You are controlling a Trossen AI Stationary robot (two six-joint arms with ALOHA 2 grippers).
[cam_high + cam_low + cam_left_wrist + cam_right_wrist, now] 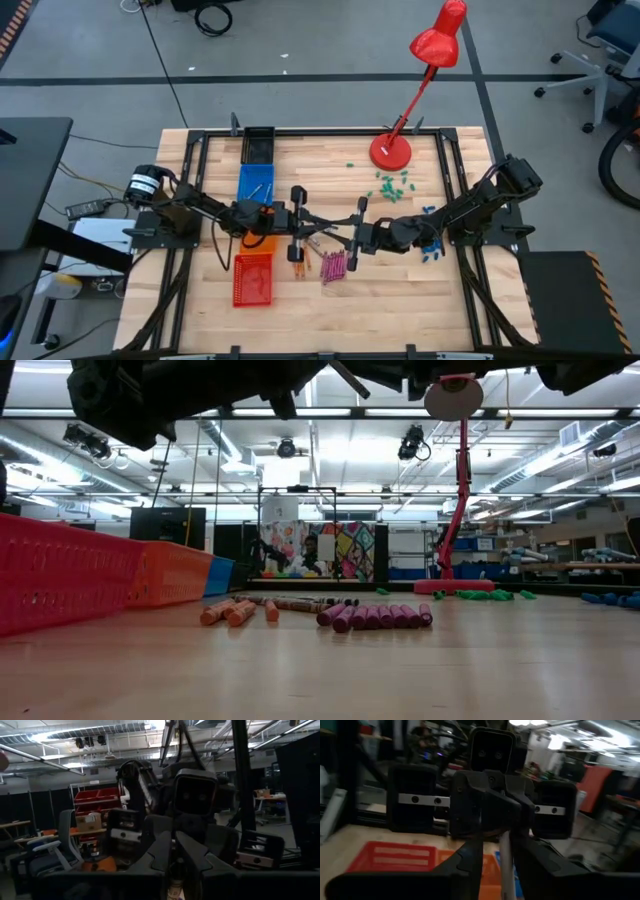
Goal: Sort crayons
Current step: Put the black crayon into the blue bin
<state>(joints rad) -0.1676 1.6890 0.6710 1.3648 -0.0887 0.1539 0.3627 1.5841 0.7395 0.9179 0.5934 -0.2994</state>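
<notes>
Above the table's middle my two grippers meet tip to tip. My left gripper is shut on a grey-silver crayon. My right gripper faces it, open, with a finger on either side of the same crayon and a gap showing in the right wrist view. Below them on the wood lie a group of orange crayons and a row of magenta-pink crayons, all flat on their sides. My left gripper pinches one end of the grey-silver crayon between its two fingers. The fingers come nearly level from the table's left. The crayon is lifted clear of the table and sticks out toward my right gripper.
Along the left stand a red basket, an orange bin, a blue bin and a black bin. A red desk lamp stands at the far side, green bits near it and blue bits at the right.
</notes>
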